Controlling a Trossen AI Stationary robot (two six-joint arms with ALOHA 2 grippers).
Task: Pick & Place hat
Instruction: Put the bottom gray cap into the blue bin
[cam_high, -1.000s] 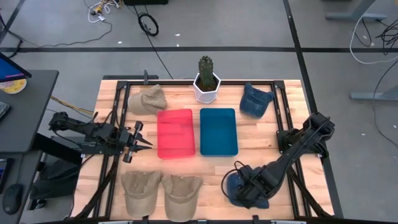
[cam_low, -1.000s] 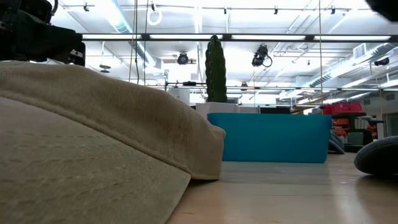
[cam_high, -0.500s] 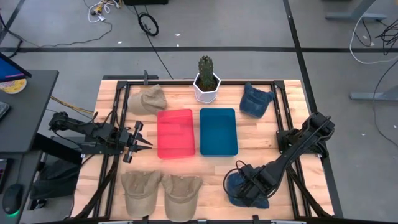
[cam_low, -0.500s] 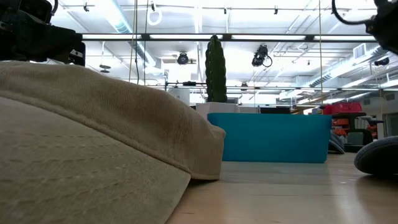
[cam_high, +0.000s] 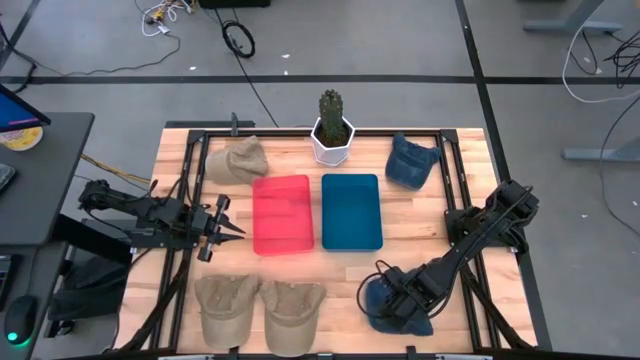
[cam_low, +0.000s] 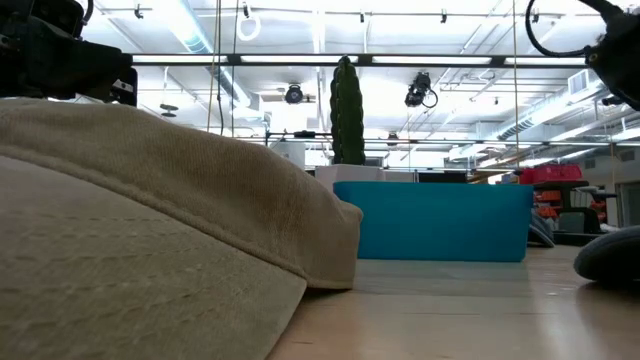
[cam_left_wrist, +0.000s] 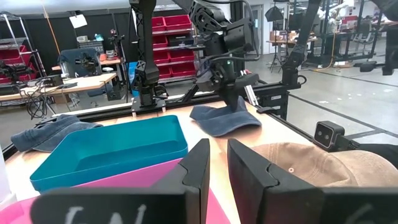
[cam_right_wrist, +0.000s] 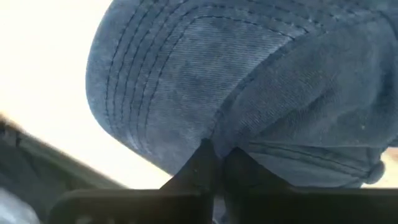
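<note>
Right gripper (cam_high: 392, 306) on blue hat (cam_high: 378, 300), left gripper (cam_high: 232, 231) beside red tray (cam_high: 282, 214)
</note>
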